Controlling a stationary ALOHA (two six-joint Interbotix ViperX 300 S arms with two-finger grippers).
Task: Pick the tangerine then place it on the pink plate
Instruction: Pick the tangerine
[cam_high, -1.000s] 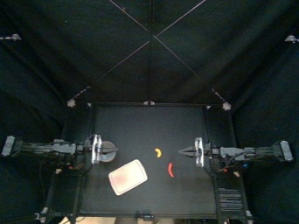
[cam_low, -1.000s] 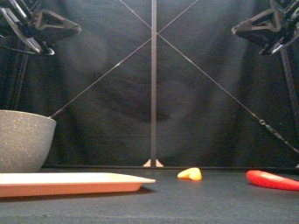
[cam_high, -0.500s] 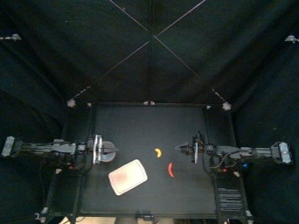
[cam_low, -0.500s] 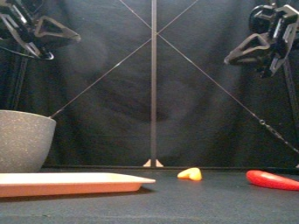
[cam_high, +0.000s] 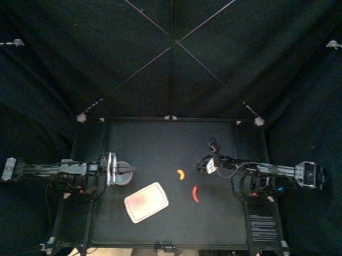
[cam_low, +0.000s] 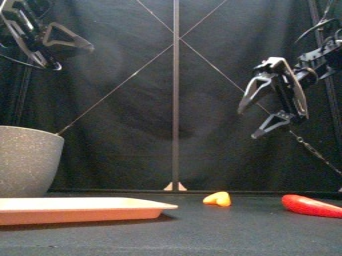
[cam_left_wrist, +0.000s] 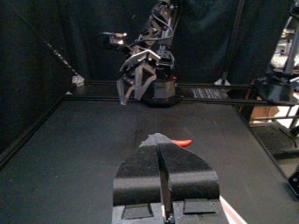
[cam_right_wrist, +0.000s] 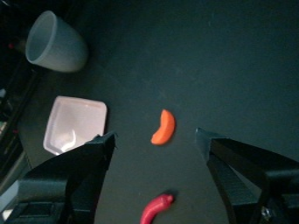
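The tangerine (cam_high: 181, 175) is a small orange slice lying on the table near the middle, also seen low in the front view as the tangerine (cam_low: 217, 198). Left of it and nearer the front lies the flat pink plate (cam_high: 147, 203), bare. My right gripper (cam_high: 210, 165) hangs open above the table, to the right of the slice and well above it (cam_low: 267, 100). In the right wrist view the tangerine (cam_right_wrist: 163, 127) shows between the spread jaws of that gripper (cam_right_wrist: 155, 135), far below. My left gripper (cam_left_wrist: 162, 142) rests shut at the left side.
A tall grey speckled cup (cam_high: 123, 176) stands just by the left gripper, behind the plate (cam_low: 80, 209). A red chili toy (cam_high: 195, 193) lies in front of and to the right of the tangerine, near the right gripper's side.
The right arm has swung in from the table's right edge toward the middle and come lower, jaws open. The left arm, the tangerine and the plate have not moved.
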